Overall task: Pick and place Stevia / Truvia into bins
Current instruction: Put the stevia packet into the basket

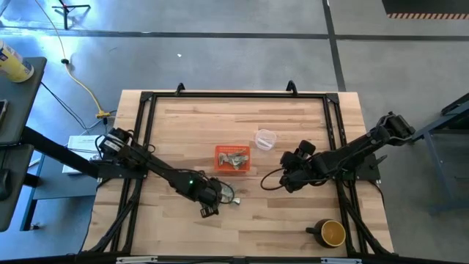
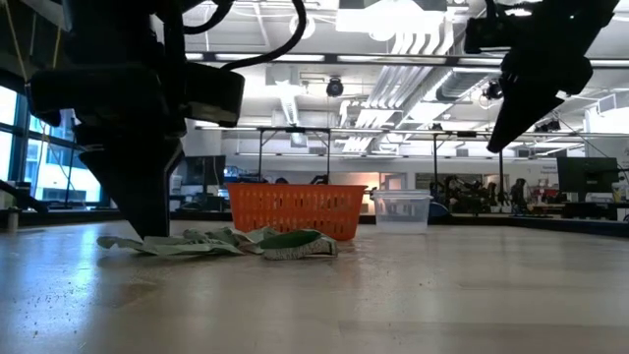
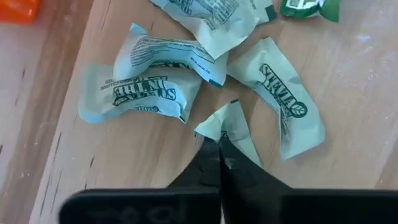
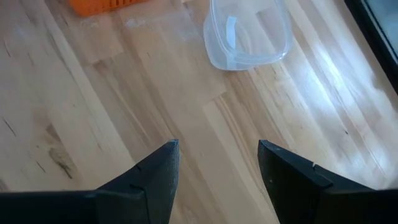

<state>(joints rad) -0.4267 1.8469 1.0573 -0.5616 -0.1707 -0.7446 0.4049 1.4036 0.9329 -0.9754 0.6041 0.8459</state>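
Observation:
Several pale green and white Stevia sachets lie flat in a loose heap on the table, just nearer than the orange bin. More sachets lie inside the bin. My left gripper stands over the heap, pointing down, shut on one sachet. In the low view it shows as a dark mass at the heap's left end. My right gripper is open and hovers above bare wood, to the right of the bin and nearer than the clear cup. My left gripper pinches one small sachet between its two fingertips. The sachet's crumpled end sticks out past them. The fingers come from above, pointing down. The sachet is still low at the table, among the other sachets; the fingers hide the rest of it.
A clear round plastic cup stands right of the bin. A dark mug sits near the table's near right corner. A black frame runs round the tabletop. Bare wood lies between the heap and the mug.

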